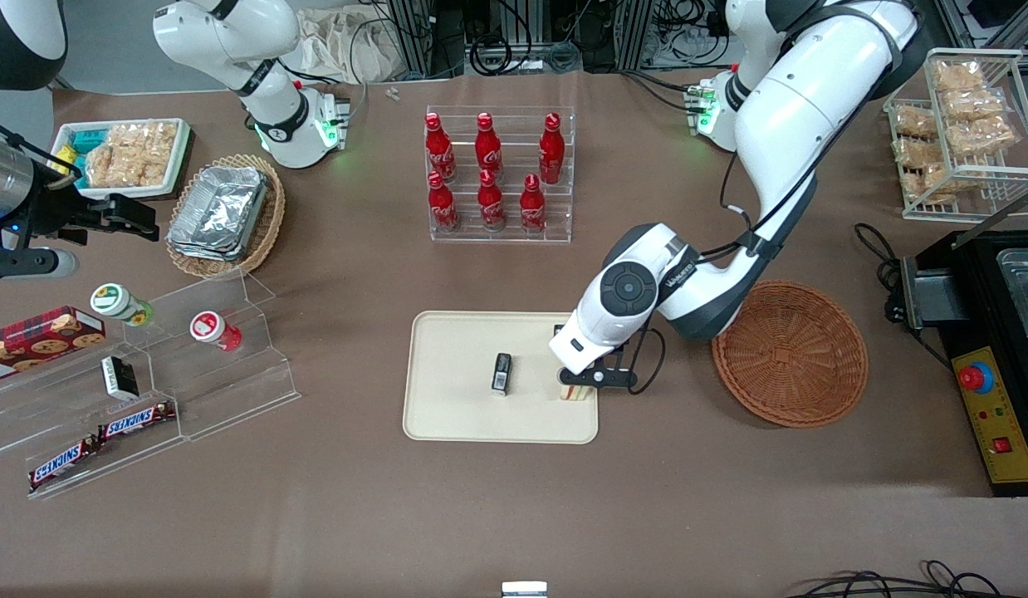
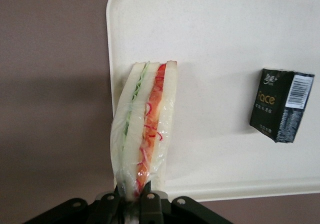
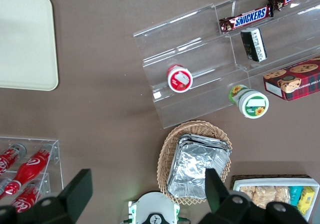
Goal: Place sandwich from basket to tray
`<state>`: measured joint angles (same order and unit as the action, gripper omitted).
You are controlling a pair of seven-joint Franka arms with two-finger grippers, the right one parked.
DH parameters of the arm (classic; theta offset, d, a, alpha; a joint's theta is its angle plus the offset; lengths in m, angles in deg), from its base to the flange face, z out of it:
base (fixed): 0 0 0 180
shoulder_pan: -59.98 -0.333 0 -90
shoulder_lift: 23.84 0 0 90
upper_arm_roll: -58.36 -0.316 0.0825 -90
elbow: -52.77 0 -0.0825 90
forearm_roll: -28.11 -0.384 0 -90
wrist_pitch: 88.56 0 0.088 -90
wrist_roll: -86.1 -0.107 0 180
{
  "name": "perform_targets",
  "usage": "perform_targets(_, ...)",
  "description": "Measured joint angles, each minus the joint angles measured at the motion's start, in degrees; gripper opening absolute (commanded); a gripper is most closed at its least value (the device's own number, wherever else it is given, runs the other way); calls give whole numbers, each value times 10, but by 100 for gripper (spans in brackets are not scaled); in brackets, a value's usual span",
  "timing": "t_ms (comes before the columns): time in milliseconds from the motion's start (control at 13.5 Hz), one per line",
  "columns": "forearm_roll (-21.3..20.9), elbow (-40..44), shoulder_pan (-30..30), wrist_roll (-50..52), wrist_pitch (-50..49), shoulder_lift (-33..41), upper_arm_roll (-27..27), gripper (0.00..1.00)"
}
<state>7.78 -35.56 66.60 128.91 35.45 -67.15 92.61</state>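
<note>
My gripper (image 2: 134,196) is shut on the plastic-wrapped sandwich (image 2: 146,124), a wedge of pale bread with red-orange and green filling. It holds the sandwich over the edge of the cream-beige tray (image 2: 225,43), at the tray's end nearest the basket. In the front view the gripper (image 1: 574,389) is over that end of the tray (image 1: 456,349), and only a sliver of the sandwich (image 1: 570,394) shows under it. The reddish-brown wicker basket (image 1: 790,353) stands empty beside the tray, toward the working arm's end of the table.
A small black box (image 1: 501,373) lies on the tray near its middle. A clear rack of red cola bottles (image 1: 499,174) stands farther from the front camera. A tan basket with foil trays (image 1: 225,214) and a clear stepped shelf with snacks (image 1: 149,390) are toward the parked arm's end.
</note>
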Motion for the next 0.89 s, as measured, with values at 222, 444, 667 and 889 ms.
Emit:
perform_targets(222, -9, 2, 0, 23, 0, -6, 0, 99)
perform_targets(444, -9, 2, 1, 27, 0, -6, 0, 99)
perform_targets(667, -9, 5, 1, 30, -5, -6, 0, 99)
perform_targets(889, -9, 32, -1, 25, -80, -1, 1, 99)
